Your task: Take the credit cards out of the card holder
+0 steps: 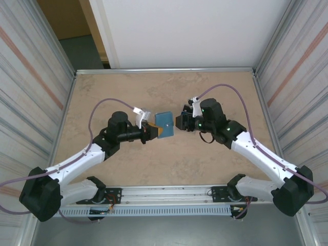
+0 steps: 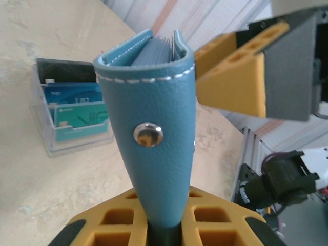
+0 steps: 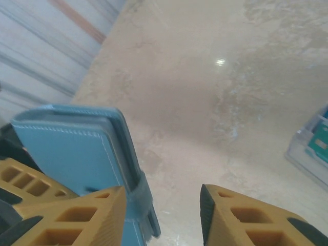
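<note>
My left gripper [image 1: 152,130] [image 2: 164,218] is shut on the bottom of the slate-blue card holder [image 1: 165,124] [image 2: 154,113] [image 3: 72,154] and holds it upright above the middle of the table. Its top gapes slightly, showing grey-blue layered edges [image 2: 159,48]; I cannot tell whether a card is among them. My right gripper [image 1: 179,122] [image 3: 163,197] is open at the holder's far edge. One of its fingers [image 3: 92,215] is just short of the holder's side and the other [image 3: 241,215] stands well apart. Black [image 2: 64,69], blue [image 2: 72,93] and teal [image 2: 79,120] credit cards stand in a clear box.
The clear plastic box [image 2: 46,138] [image 3: 307,154] sits on the beige table [image 1: 205,164] beyond the held card holder, close to the right arm. Striped walls [image 1: 31,92] close in both sides, and a metal rail [image 1: 164,192] runs along the near edge.
</note>
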Robot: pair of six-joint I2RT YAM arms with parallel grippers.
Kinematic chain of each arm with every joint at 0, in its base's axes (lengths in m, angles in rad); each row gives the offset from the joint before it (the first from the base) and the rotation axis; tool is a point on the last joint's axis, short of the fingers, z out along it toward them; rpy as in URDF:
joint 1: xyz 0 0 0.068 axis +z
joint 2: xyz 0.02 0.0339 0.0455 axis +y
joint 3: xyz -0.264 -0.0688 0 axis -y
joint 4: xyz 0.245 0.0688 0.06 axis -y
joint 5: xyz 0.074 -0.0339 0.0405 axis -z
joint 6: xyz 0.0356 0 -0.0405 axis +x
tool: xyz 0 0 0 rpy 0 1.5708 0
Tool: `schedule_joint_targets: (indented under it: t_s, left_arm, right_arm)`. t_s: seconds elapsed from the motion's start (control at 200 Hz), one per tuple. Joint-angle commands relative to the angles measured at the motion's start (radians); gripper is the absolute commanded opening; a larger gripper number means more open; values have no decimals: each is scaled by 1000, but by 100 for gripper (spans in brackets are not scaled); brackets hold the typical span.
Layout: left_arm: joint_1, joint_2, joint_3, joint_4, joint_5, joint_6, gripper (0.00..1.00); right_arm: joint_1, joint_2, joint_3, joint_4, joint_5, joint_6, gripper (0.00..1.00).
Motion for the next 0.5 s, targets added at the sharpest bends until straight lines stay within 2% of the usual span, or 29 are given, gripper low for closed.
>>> schedule_joint_targets:
  t_s: [0.0, 0.195, 0.496]
  left_arm:
    - [-8, -12, 19, 8, -54, 21, 0]
    - [-7, 27, 41, 13, -77, 8, 0]
    - [-7, 52, 48, 34, -71, -16, 0]
  right_arm:
    - [62, -26, 29, -22, 172, 51, 41]
    - [137, 17, 63, -28, 254, 63, 39]
    - [188, 135, 148, -34, 274, 56, 35]
